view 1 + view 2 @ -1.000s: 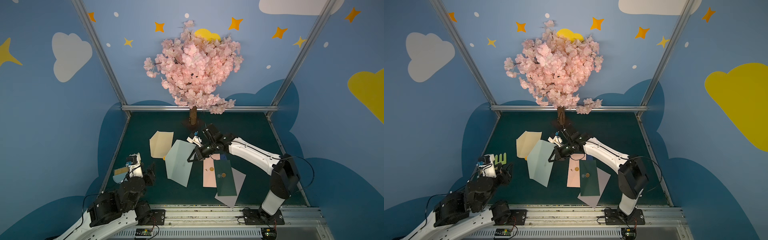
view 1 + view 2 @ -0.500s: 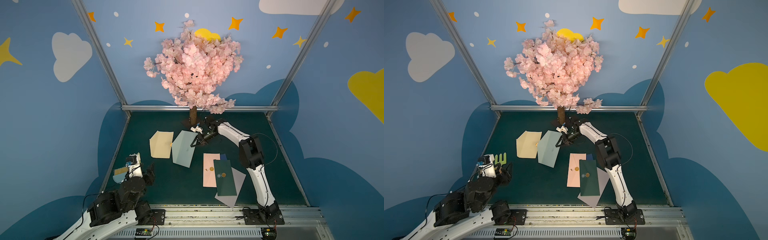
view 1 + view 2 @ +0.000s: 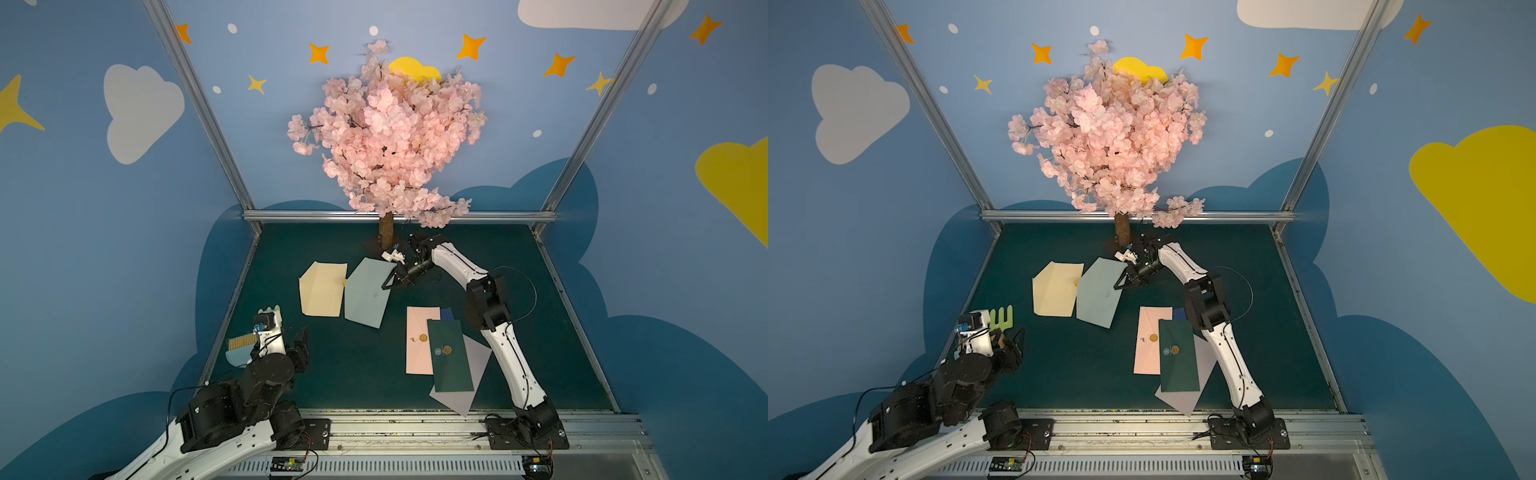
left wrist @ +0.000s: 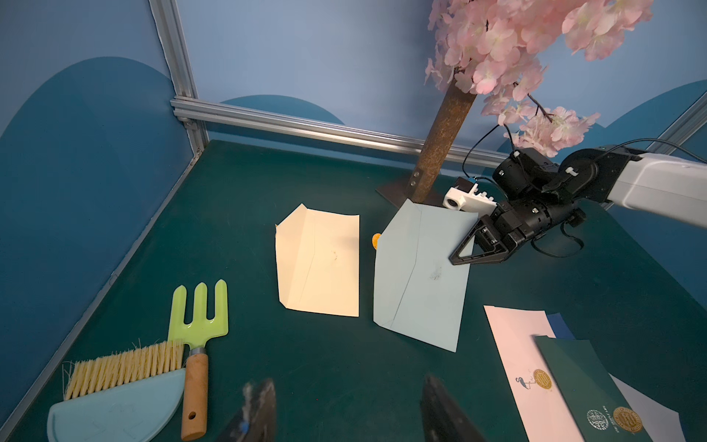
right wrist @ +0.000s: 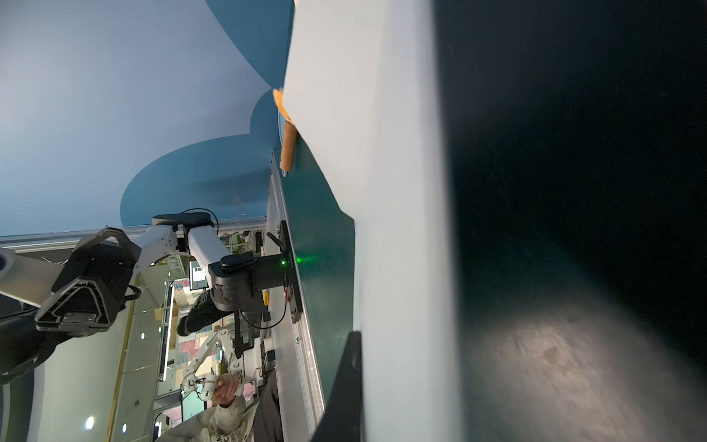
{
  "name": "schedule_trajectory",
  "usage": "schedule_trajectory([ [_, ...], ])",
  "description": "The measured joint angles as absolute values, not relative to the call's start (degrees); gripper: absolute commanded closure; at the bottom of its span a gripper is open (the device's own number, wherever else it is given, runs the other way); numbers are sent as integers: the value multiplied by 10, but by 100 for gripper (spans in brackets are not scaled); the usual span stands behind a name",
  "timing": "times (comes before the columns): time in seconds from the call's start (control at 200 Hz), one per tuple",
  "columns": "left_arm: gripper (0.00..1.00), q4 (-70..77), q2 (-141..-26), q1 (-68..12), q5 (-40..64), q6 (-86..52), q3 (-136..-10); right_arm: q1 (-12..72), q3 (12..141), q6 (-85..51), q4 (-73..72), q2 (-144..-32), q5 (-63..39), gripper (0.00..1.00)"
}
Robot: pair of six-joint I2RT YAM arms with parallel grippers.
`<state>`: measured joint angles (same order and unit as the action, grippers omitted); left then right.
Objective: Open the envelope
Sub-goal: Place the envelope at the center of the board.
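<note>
The left gripper [image 4: 348,382] hangs empty, jaws apart, at the table's [image 3: 353,374] left front. The pale blue envelope [image 3: 368,295] lies mid-table just beside a cream envelope [image 3: 322,289]. Its flap looks folded out, and the right gripper [image 3: 388,284] is clamped on its right edge. Opening seems essentially done, with only laying it flat and releasing left, while the pink envelope [image 3: 417,345] and green envelope [image 3: 451,357] farther right are sealed.

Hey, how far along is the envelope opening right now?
Done: the cream paper envelope lies with its flap unfolded. In hand: the right gripper pinches the light blue paper envelope, whose flap looks unfolded too. To do: the pink envelope and dark green envelope carry gold seals.
</note>
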<state>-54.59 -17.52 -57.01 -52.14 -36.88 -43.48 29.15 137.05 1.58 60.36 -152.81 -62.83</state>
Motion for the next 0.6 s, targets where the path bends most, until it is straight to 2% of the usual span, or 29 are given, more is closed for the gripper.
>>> schedule_trajectory([
  [0.05, 39, -546, -175, -570, -521, -369, -435, 287, 1371, 19, 606, -1531, -625, 79],
  [0.22, 39, -547, -178, -570, -521, -373, -435, 278, 1374, 23, 609, -1534, -595, 48],
  [0.325, 39, -547, -184, -570, -521, -374, -435, 277, 1378, 20, 608, -1534, -570, 42],
  [0.601, 39, -547, -184, -570, -513, -374, -435, 278, 1379, -15, 602, -1534, -472, 42],
])
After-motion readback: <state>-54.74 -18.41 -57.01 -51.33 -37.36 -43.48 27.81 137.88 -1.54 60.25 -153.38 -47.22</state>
